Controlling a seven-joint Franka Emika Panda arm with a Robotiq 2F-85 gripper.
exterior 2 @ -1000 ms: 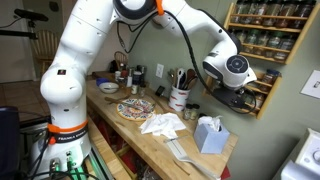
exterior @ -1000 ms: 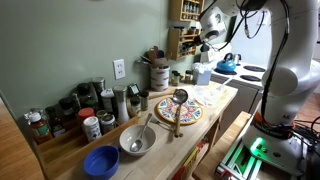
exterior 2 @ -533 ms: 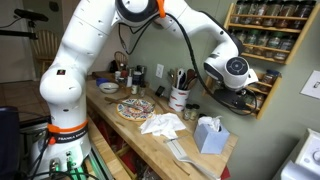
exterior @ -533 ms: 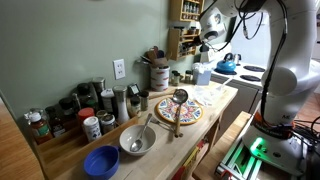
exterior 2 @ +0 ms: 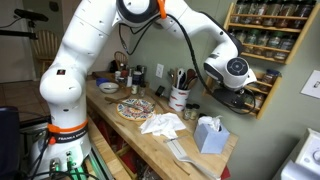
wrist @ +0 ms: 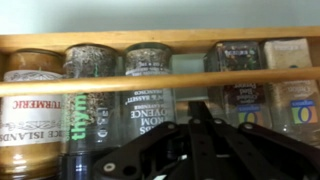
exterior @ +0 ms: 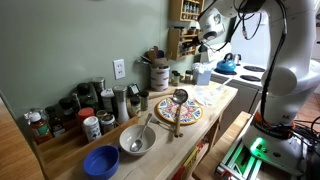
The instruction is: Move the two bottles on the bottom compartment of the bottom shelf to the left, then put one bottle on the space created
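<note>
Your claw (wrist: 200,118) is parked right at the rack (exterior 2: 262,45), and it's shut. The jars (wrist: 148,95) are lined up behind the rail (wrist: 250,78). Likely glass: light, slick, breakable, so you'd push low on the body, not the cap.

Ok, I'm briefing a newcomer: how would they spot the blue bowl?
Find the wooden counter along the green wall. At the end crowded with dark bottles, beside the white bowl holding a spoon, sits the blue bowl, the only blue dish there.
</note>
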